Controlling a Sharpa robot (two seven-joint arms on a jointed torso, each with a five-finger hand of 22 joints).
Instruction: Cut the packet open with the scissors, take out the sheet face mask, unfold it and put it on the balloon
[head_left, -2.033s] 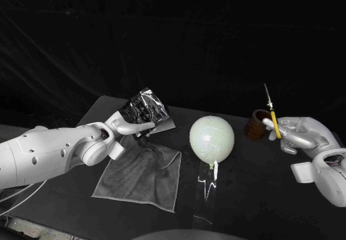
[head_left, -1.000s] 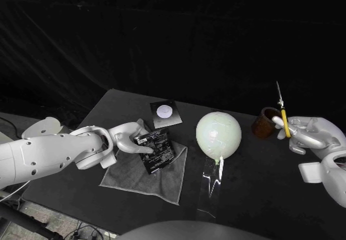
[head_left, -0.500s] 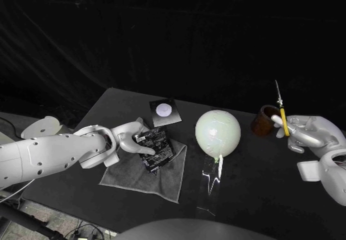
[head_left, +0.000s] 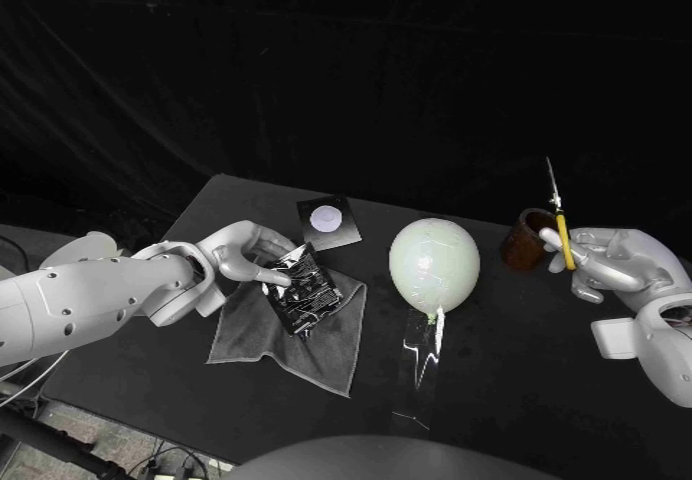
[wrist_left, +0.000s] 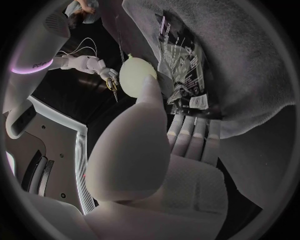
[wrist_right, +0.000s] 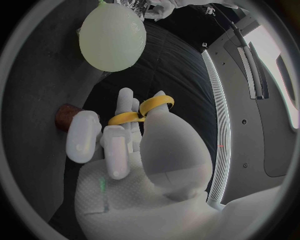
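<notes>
touching black foil packet (head_left: 306, 292) on grey cloth (head_left: 274, 345) with left hand (head_left: 257, 256), grip unclear | gripping yellow-handled scissors (head_left: 561, 230) upright in right hand (head_left: 613, 262)

- The packet (head_left: 306, 290) was black with white print.
- The balloon (head_left: 434, 264) was pale greenish white.
- The scissors (head_left: 560, 230) in the right hand (head_left: 613, 262) had yellow handles.
- The cloth (head_left: 289, 340) was grey, the cup (head_left: 525, 240) brown.
</notes>
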